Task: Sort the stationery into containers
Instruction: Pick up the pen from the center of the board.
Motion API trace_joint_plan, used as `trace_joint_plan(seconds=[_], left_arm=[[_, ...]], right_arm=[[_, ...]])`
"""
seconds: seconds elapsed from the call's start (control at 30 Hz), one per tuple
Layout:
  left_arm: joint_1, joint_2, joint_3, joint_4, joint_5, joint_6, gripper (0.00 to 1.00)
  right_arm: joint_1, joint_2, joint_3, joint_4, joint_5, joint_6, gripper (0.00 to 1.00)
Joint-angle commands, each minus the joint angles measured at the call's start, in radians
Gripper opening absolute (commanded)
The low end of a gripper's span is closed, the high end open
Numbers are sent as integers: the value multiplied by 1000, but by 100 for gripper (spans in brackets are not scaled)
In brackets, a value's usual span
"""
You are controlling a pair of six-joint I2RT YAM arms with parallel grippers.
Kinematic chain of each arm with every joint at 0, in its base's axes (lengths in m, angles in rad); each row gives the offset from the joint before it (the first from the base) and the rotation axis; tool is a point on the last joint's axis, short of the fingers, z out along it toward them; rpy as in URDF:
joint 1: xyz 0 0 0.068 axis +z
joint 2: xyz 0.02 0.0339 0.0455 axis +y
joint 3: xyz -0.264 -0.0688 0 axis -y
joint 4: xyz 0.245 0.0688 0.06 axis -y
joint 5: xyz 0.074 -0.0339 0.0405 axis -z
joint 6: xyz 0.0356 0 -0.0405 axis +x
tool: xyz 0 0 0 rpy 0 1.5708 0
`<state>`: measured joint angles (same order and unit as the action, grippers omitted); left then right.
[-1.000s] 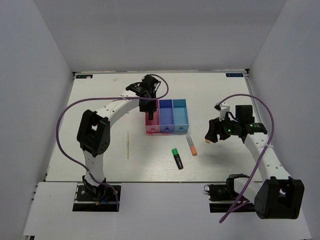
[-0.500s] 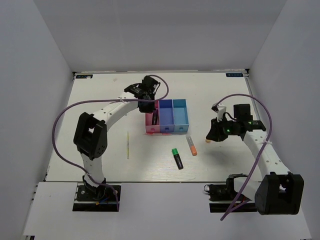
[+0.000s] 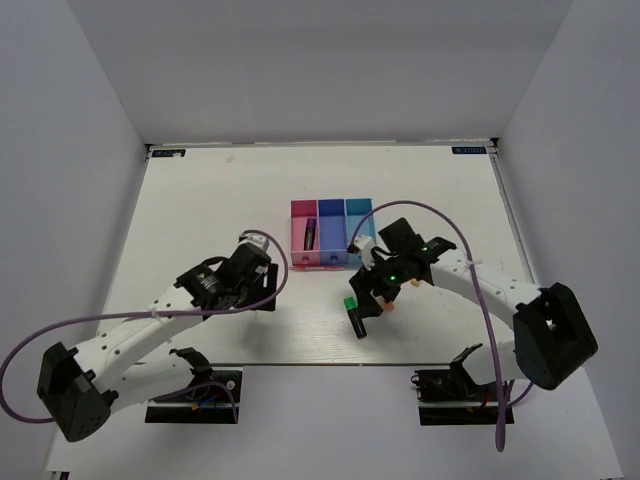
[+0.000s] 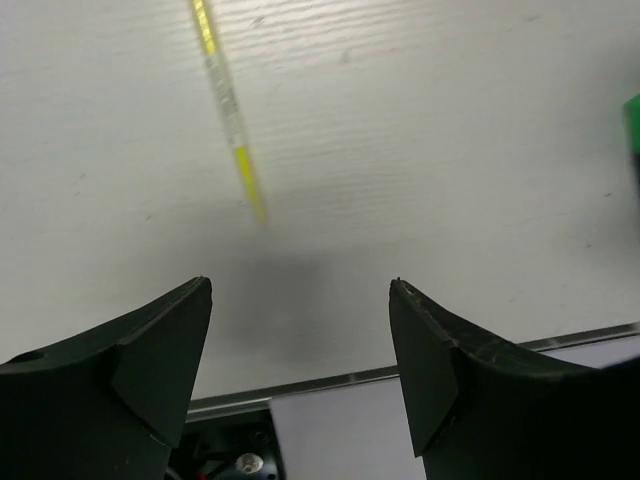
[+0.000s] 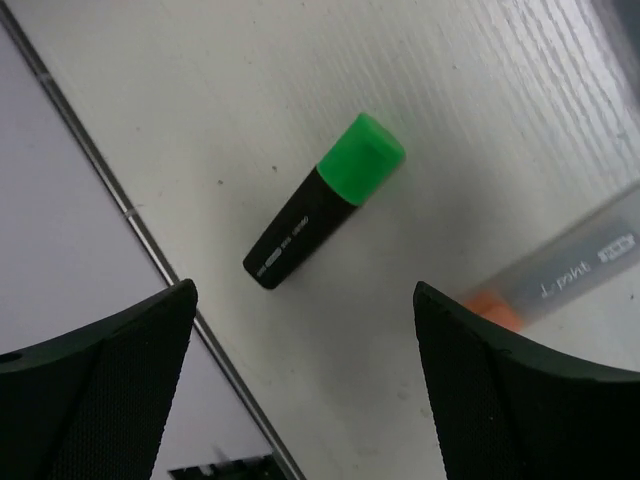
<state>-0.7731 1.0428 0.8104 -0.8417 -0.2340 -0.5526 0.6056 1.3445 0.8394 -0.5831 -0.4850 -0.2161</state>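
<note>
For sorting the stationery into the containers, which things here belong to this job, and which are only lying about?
Belong to the job:
- green highlighter
- orange-grey marker
- thin yellow stick
- purple pen, inside the pink bin
- three joined bins

Not of the job:
- purple cables
- small labels at the far corners

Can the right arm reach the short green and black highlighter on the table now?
Probably yes: the open right gripper hangs just above the green and black highlighter, with nothing between them.
</note>
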Motion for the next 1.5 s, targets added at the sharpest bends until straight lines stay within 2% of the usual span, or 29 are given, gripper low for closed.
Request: trace_joint_plan(seconds=[0.0, 0.17, 0.3, 0.57, 0.7, 0.87, 0.97, 1.0, 1.1, 1.23, 1.37, 1.47], left_arm=[[6, -139, -51, -85, -106, -38, 82], [11, -236, -120, -123, -180, -64, 83], [11, -239, -146, -131, -202, -69, 83], [12, -257, -165, -119, -222, -73, 83], [12, -273, -168, -116, -231, -73, 83], [12, -282, -175, -109, -232, -70, 83], [11, -280, -183, -96, -231, -70, 83], [11, -277, -185, -93, -225, -70, 83], [14, -254, -201, -66, -202, -67, 83], [37, -219, -201, -30, -159, -64, 83], [75, -170, -188, 6, -126, -55, 83], [103, -126, -175, 32, -100, -46, 83]], right_arm=[[91, 27, -11, 169, 180, 92, 90], [196, 120, 42, 221, 337, 132, 90], [233, 188, 29, 264, 414, 167, 90], [305, 257, 7, 278, 477, 231, 59], [329, 286, -5, 241, 551, 242, 48], [338, 312, -16, 210, 542, 242, 37], [339, 317, 1, 192, 508, 231, 17], [335, 315, 7, 186, 502, 230, 14], [336, 300, 55, 154, 415, 187, 6], [332, 268, 179, 117, 364, 143, 3], [326, 271, 395, 88, 405, 116, 3], [319, 317, 481, 74, 430, 109, 3]])
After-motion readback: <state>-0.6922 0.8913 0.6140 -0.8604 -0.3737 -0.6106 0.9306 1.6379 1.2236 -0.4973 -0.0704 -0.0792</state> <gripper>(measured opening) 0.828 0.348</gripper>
